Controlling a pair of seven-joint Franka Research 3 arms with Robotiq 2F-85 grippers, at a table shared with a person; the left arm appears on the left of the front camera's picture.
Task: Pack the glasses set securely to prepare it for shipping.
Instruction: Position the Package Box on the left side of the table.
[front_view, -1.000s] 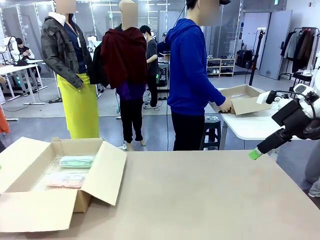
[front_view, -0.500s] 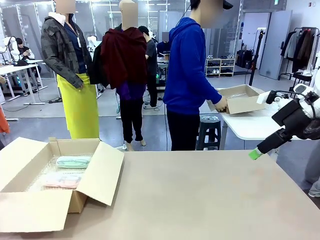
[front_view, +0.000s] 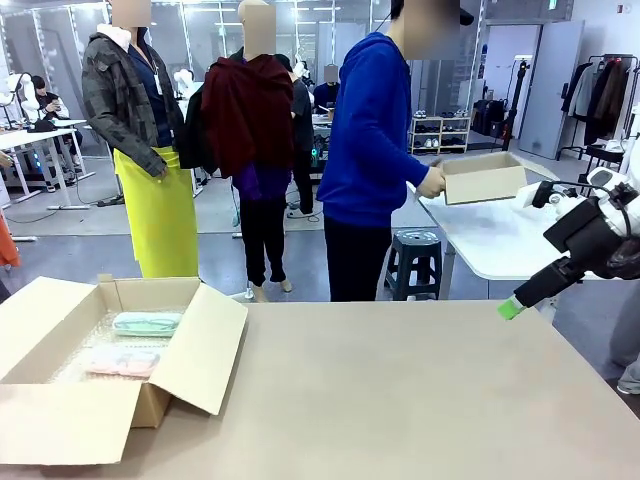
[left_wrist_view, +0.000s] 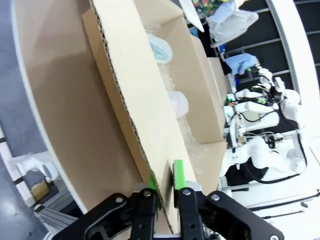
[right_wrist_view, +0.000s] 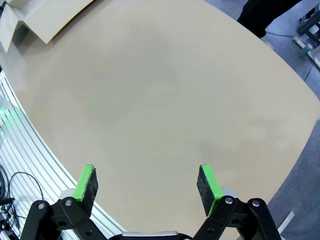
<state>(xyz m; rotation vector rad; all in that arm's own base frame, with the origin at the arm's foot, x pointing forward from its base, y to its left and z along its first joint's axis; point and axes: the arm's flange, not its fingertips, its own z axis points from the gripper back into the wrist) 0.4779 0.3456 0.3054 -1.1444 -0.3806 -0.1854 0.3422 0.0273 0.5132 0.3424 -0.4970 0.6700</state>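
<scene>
glasses set: mint case (front_view: 147, 322) and pink case (front_view: 122, 361) in open box (front_view: 62, 432) on bubble wrap. left claw (left_wrist_view: 163, 186) pinches a flap; right claw (right_wrist_view: 147, 182) gapes, empty. pulling hard could tear cardboard.

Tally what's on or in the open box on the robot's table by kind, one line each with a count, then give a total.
Open cardboard box: 1
Mint-green glasses case: 1
Pink glasses case: 1
Bubble-wrap sheet lining the box: 1
Total: 4
</scene>
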